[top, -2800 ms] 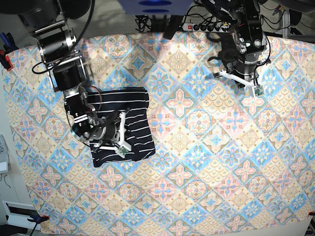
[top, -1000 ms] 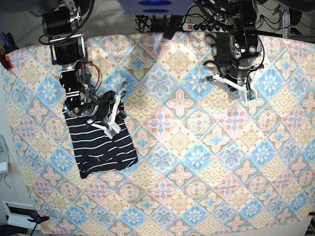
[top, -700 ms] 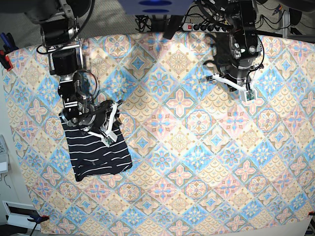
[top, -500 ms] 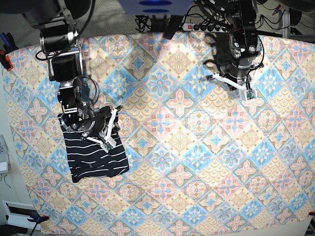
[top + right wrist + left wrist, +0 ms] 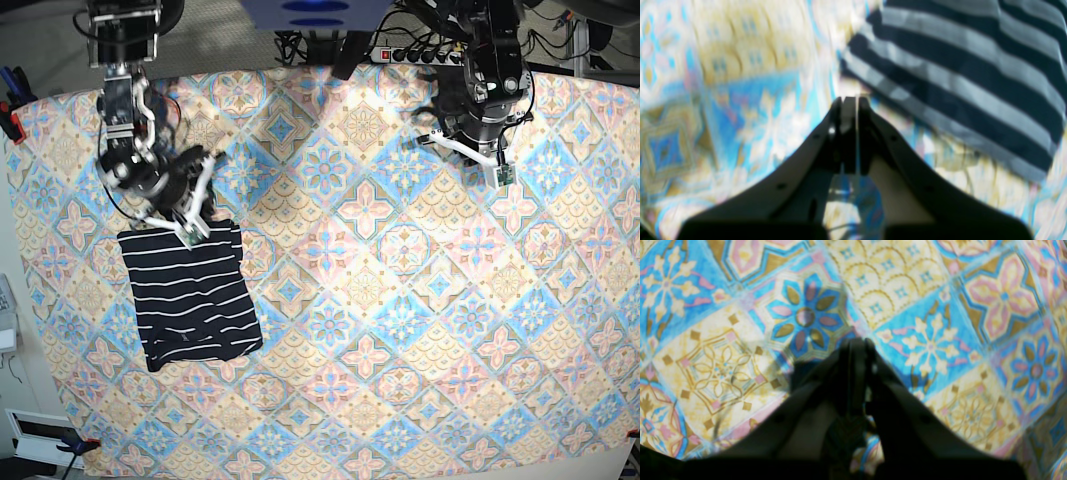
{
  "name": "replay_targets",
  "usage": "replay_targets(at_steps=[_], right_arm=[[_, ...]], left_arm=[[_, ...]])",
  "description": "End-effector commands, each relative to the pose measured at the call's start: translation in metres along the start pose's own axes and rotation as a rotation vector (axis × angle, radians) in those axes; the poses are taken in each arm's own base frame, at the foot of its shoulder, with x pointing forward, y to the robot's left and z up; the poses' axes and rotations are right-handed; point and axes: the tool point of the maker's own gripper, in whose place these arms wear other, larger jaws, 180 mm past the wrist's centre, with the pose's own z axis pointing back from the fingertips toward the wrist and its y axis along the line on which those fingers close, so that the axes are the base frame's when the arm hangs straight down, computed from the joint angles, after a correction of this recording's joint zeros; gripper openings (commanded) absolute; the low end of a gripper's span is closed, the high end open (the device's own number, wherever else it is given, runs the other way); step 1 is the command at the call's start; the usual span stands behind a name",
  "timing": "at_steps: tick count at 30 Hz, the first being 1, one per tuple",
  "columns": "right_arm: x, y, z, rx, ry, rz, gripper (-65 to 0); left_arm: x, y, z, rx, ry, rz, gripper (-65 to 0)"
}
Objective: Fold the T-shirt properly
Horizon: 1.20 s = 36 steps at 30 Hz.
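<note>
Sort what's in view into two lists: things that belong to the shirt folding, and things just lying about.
Belongs to the job:
- striped T-shirt, folded, lying on the tablecloth
- right gripper, fingers shut, holding nothing
- left gripper, fingers shut, holding nothing

Just lying about:
- patterned tablecloth
- power strip beyond the far edge
- red clamp at the cloth's corner

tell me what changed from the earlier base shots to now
The folded T-shirt was dragged toward the base view's left edge and rotated, then let go; it now lies flat alone. The right gripper, shut and empty, has pulled back off it toward the table's far side. The left gripper stayed shut over the tablecloth, barely shifting.
</note>
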Motion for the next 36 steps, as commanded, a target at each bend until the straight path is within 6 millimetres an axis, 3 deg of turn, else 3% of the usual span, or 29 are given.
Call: replay_targets(at_steps=[1,11,17,27,36], right_arm=[[0.006,-0.005,0.009,-0.019,-0.040,-0.005,-63.5],[-0.079,-0.004,0.075,-0.121,0.093,-0.090,-63.5],[-0.130,0.008,0.104,-0.133,0.206,-0.134,-63.5],[-0.204,0.060,0.145,-0.045,0.403,-0.182,-63.6],[-0.262,0.102,0.168,0.034,0.556,-0.276,-63.6]], left_arm=[[0.002,0.000,0.004,-0.004,-0.016,-0.012,-65.0],[-0.065,0.003,0.025,-0.020,0.139,-0.054,-65.0],[-0.086,0.009,0.047,-0.009,0.182,-0.066,-65.0],[-0.132,0.018,0.074,-0.002,0.301,-0.093,-65.0],[-0.207,0.006,0.090,-0.090,0.509,-0.199,-65.0]])
